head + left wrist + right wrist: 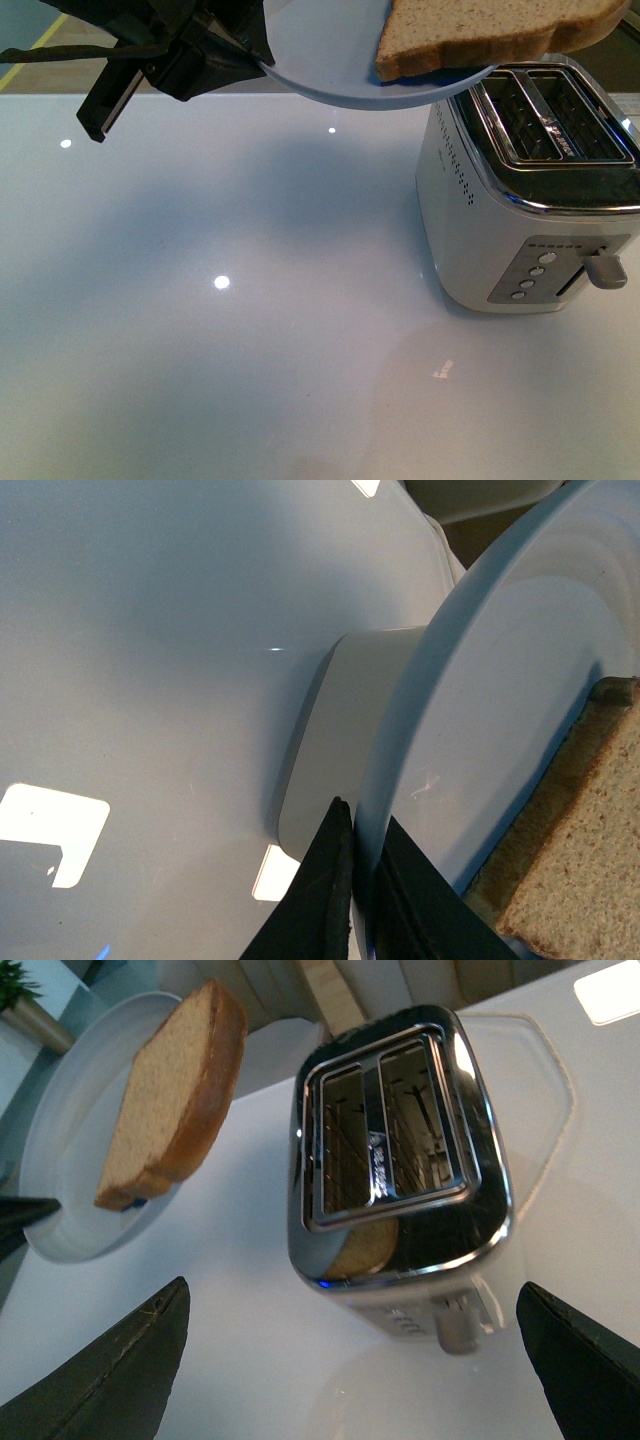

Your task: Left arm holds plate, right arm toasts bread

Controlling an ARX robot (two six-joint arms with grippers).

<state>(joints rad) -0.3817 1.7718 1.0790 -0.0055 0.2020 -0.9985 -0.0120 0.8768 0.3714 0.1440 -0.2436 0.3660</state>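
Note:
The pale blue-grey plate (330,60) hangs in the air at the top of the front view, its right edge over the toaster. My left gripper (255,55) is shut on the plate's left rim; in the left wrist view its black fingers (335,880) pinch the plate (480,730) edge. The bread (490,30), a brown slice with darker crust, lies on the plate and reaches past its right rim; it also shows as bread (575,850) and bread (175,1090) on the plate (60,1150). My right gripper (350,1360) is open, above the toaster, with nothing between its fingers.
A white and chrome two-slot toaster (530,190) stands at the right of the glossy white table (200,340), slots empty, lever (605,270) up at its front. The same toaster (400,1170) sits below my right gripper.

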